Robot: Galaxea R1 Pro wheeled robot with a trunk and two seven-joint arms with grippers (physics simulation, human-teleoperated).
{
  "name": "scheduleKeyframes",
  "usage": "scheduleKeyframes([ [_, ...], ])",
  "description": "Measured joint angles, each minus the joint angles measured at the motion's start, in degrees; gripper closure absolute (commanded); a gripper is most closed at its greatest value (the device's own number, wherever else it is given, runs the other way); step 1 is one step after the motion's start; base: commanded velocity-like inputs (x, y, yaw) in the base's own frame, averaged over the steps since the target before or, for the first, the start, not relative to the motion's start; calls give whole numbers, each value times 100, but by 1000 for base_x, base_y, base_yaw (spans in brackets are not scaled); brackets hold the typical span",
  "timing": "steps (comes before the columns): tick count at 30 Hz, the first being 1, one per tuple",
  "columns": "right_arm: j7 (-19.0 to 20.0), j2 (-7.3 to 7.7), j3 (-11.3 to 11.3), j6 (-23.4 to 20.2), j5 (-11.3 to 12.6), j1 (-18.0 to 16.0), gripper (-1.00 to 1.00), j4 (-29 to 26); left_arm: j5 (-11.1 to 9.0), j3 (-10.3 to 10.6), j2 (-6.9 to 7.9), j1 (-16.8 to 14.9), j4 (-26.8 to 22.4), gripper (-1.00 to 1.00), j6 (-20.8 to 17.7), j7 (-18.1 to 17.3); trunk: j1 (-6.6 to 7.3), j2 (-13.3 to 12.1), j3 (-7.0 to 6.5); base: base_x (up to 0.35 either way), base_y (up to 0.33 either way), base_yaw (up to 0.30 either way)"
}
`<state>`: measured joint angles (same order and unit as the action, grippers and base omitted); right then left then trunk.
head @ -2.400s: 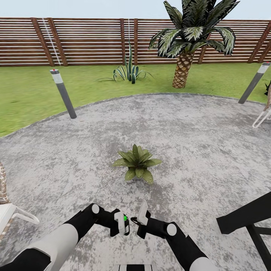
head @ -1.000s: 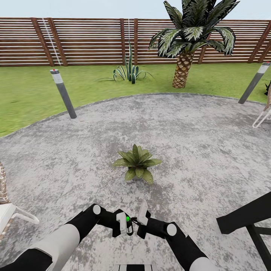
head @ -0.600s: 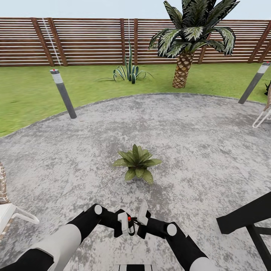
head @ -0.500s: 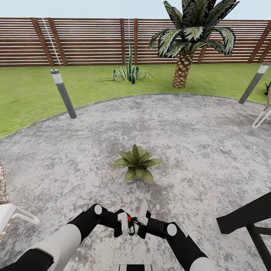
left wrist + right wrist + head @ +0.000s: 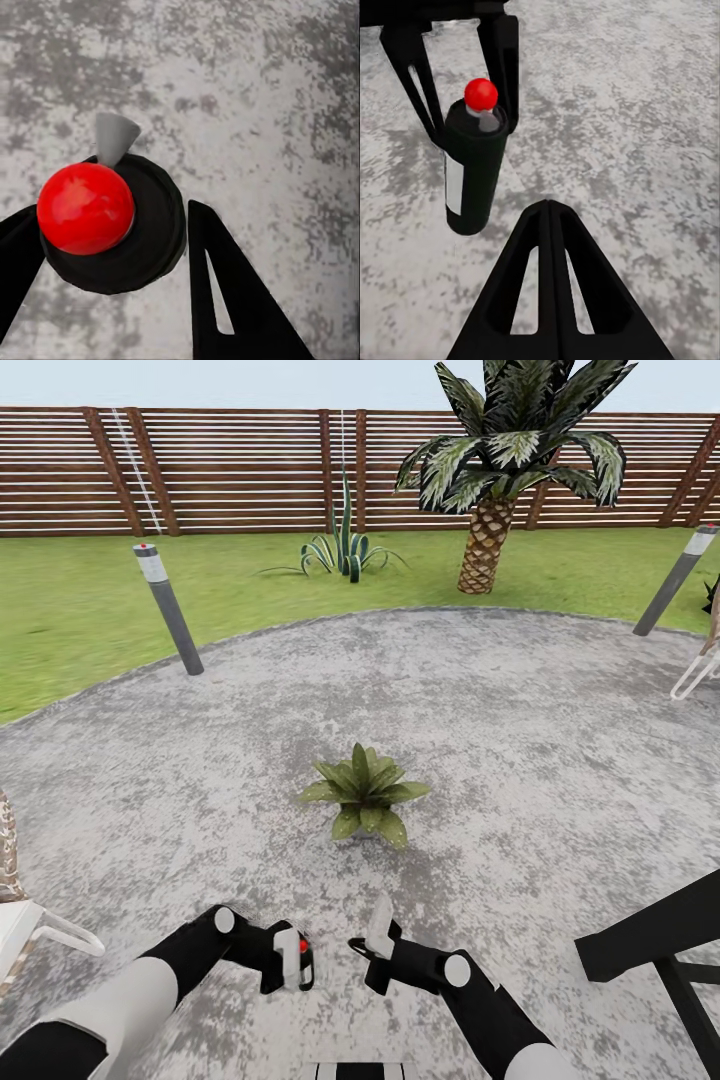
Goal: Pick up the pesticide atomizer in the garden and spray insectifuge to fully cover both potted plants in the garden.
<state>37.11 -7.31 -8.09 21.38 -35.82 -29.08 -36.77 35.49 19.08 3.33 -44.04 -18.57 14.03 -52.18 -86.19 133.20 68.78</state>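
My left gripper (image 5: pixel 293 961) is shut on the pesticide atomizer (image 5: pixel 303 948), a small dark bottle with a red ball on top, held low over the gravelly patio (image 5: pixel 520 740). In the left wrist view the atomizer (image 5: pixel 142 247) sits between the two black fingers (image 5: pixel 225 292), its grey nozzle pointing away. The right wrist view has the atomizer (image 5: pixel 472 176) upright between those fingers (image 5: pixel 502 60). My right gripper (image 5: pixel 372 936) is shut and empty, a little to the right of the bottle, its tips (image 5: pixel 549 206) together. One potted plant (image 5: pixel 365 796) stands ahead of both grippers.
Grey bollard lamps (image 5: pixel 167 610) (image 5: pixel 678 575) stand at the patio's edge. A palm (image 5: pixel 488 540), a striped agave (image 5: pixel 345 552) and a slatted fence (image 5: pixel 230 470) lie beyond on the lawn. Black furniture (image 5: pixel 655 935) is close at the right, and a white chair frame (image 5: pixel 40 930) at the left.
My left gripper has carried the atomizer to the left, away from the right gripper. The ball on the atomizer's top went from green to red. The right arm has stayed still.
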Motion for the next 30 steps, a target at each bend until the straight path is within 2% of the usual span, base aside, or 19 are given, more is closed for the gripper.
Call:
scheduleKeyframes([
  [3, 0, 8, 0, 3, -4, 0, 100, 16, 17, 8, 211, 85, 80, 100, 2, 1, 0, 0, 0, 0, 0, 0],
  [4, 0, 14, 0, 6, -4, 0, -100, 26, 28, 14, 341, 123, 107, 100, 2, 5, 0, 0, 0, 0, 0, 0],
  [5, 0, 18, 2, 8, -4, 0, -100, 30, 23, 15, 471, 174, 110, 100, 6, 7, 0, 0, 0, 0, 0, 0],
  [9, -10, 29, 10, 6, 3, 0, -100, 38, -14, 0, 764, 278, 123, 100, 13, 41, 0, 0, 0, 0, 0, 0],
  [11, -33, 36, 29, 6, 3, 0, -100, 46, -56, -28, 794, 286, 125, 100, 5, 90, 0, 0, 0, 0, 0, 0],
  [13, -44, 69, 42, 9, 3, 0, -100, 49, -112, -67, 805, 289, 148, 100, 0, 284, 0, 0, 0, 0, 0, 0],
  [16, -218, 275, 51, 13, 10, 0, -100, 190, -424, -94, 732, 326, 528, 100, 8, 1064, 0, 0, 0, 0, 0, 0],
  [17, -484, 377, 55, 14, 18, 1, -100, 393, -645, -94, 672, 376, 696, 100, 11, 1426, 0, 0, 1, 0, 0, 0],
  [19, -1352, 524, 57, 25, 32, 2, -100, 956, -1296, -101, 548, 597, 844, 100, 13, 2182, 0, 0, 1, 0, 0, 0],
  [22, -2639, 583, 103, 42, 48, 4, -100, 1914, -2353, -119, 456, 940, 852, 100, 44, 3119, 0, 0, 1, 0, 0, 0],
  [23, -2897, 585, 204, 46, 51, 5, -100, 2103, -2570, -126, 452, 970, 865, 100, 98, 3292, 0, 0, 0, 0, 0, 0],
  [25, -3687, 589, 703, 47, 156, 10, -100, 2631, -3217, -150, 450, 1098, 891, 100, 374, 3810, 0, 0, 1, 0, 0, 0],
  [27, -4194, 595, 975, 49, 278, 19, -100, 2887, -3558, -168, 449, 1231, 895, 100, 468, 4182, 0, 0, 1, 0, 0, 0],
  [28, -4590, 598, 1120, 60, 303, 27, -100, 3028, -3750, -182, 448, 1323, 894, 100, 503, 4460, 0, 0, 1, 0, 0, 0],
  [29, -4949, 600, 1231, 73, 349, 32, -100, 3124, -3893, -189, 445, 1407, 894, 100, 522, 4720, 0, 0, 1, 0, 0, 0],
  [30, -5143, 597, 1292, 84, 404, 37, -100, 3163, -3969, -187, 442, 1459, 891, 100, 532, 4874, 0, 0, 0, 0, 0, 0],
])
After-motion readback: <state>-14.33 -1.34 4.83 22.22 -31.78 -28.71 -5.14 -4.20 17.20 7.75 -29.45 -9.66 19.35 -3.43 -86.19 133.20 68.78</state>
